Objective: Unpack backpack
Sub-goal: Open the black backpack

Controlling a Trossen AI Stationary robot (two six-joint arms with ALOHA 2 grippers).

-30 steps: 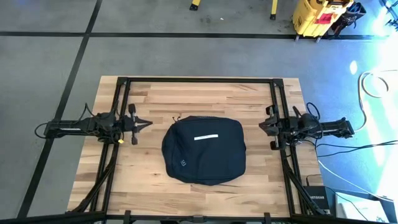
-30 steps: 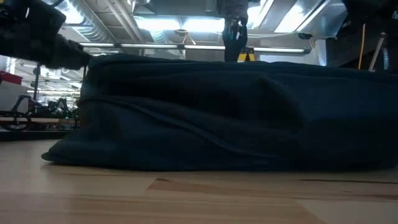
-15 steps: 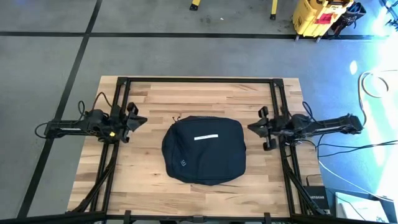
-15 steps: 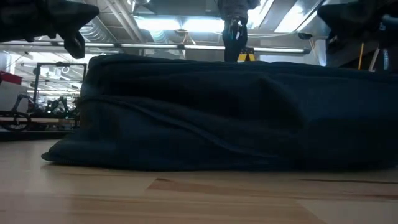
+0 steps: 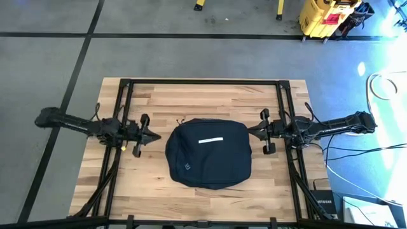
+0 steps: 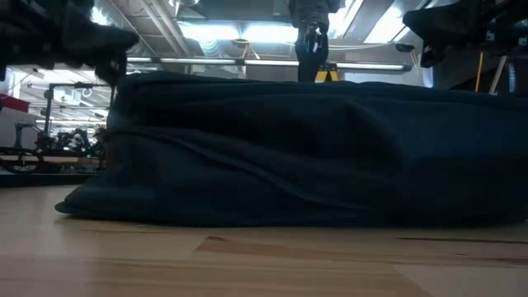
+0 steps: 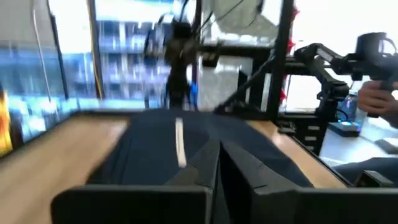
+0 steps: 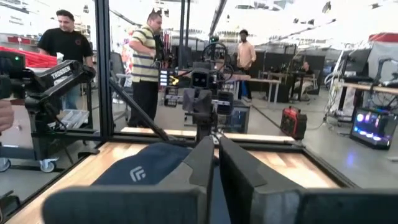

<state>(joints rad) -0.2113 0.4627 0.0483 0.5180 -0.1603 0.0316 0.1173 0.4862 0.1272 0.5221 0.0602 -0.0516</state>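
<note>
The dark navy backpack lies flat on its back in the middle of the wooden table, its white stripe and small logo facing up. My left gripper is shut and level, a short way off the backpack's left side. It points at the bag in its wrist view. My right gripper is also shut and level, at the backpack's right upper corner. In the low view it stands higher than the bag's top. The right wrist view shows the logo side below the fingers.
A black frame runs around the tabletop, and its rails pass under both arms. Bare wood lies near and far of the bag. People stand in the room beyond. A yellow cart is on the floor.
Both grippers have stretched out toward the backpack, staying shut. The left one drew back a little, then went toward the table's right and near edge. The right one went steadily toward the table's left up to the bag's corner. The backpack has not moved.
</note>
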